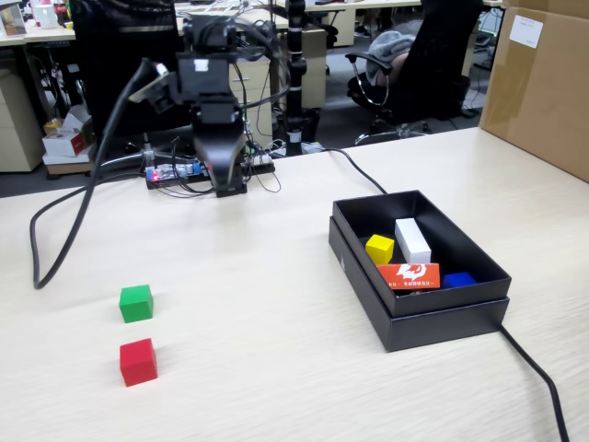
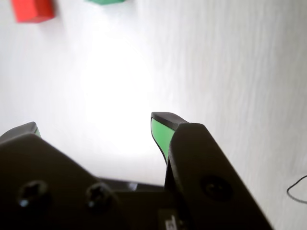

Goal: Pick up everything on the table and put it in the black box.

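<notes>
On the pale wood table (image 1: 239,304) a green cube (image 1: 136,303) sits at the left, with a red cube (image 1: 138,361) just in front of it. At the right stands the black box (image 1: 442,318), and a yellow cube (image 1: 379,249) lies inside it. My gripper (image 1: 230,187) hangs folded at the back of the table, far from both loose cubes. In the wrist view the gripper (image 2: 96,122) is open, its green-padded fingers wide apart over bare table with nothing between them. The red cube (image 2: 32,9) and the green cube (image 2: 105,1) show at that view's top edge.
Inside the box also lie a white oblong block (image 1: 412,239), an orange-red card (image 1: 409,274) and a blue piece (image 1: 458,279). A brown carton (image 1: 543,83) stands at the back right. Black cables run at the left (image 1: 55,230) and from the box's front corner (image 1: 534,378).
</notes>
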